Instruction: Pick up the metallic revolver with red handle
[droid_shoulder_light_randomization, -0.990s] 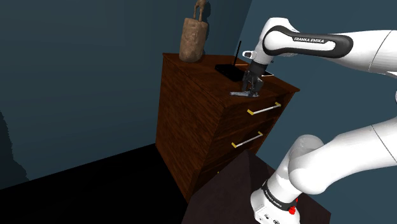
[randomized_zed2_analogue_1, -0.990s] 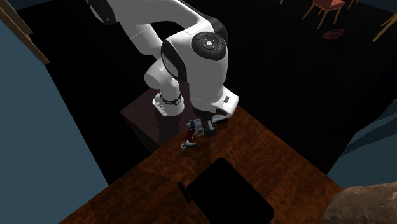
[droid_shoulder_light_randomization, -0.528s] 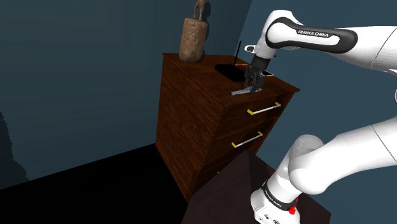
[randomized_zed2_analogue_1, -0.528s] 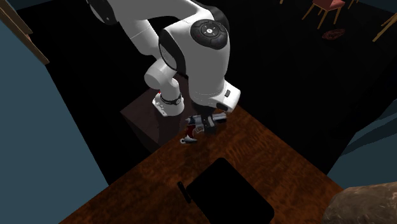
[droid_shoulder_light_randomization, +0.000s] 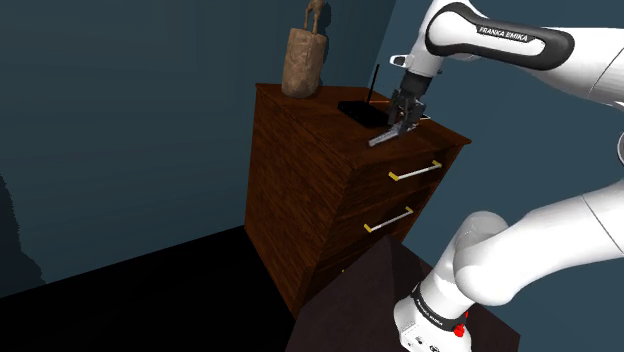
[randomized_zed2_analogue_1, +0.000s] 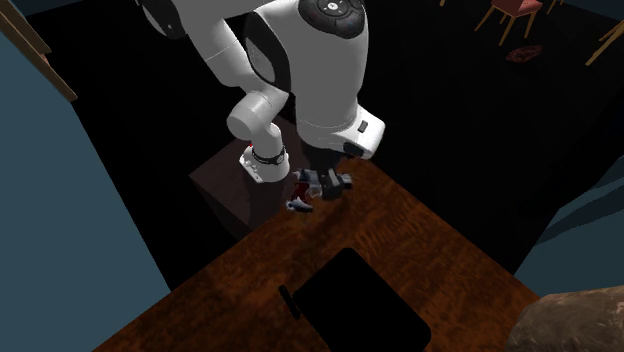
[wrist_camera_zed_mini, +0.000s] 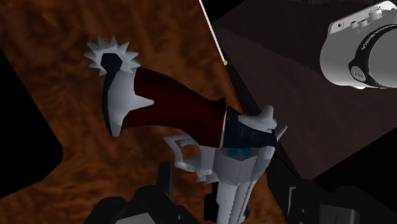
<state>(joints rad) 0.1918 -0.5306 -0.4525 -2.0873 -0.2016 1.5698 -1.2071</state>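
Holding: revolver (wrist_camera_zed_mini: 184, 111) is clenched by the jaws at its metal frame, red handle left free.
Clearance: held off the dresser (droid_shoulder_light_randomization: 300, 160); lift judged achieved.

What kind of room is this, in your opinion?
Probably a room in a home, perhaps a bedroom. A wooden dresser with drawers stands by blue walls, a brown figurine sits on it, and chairs stand farther off.
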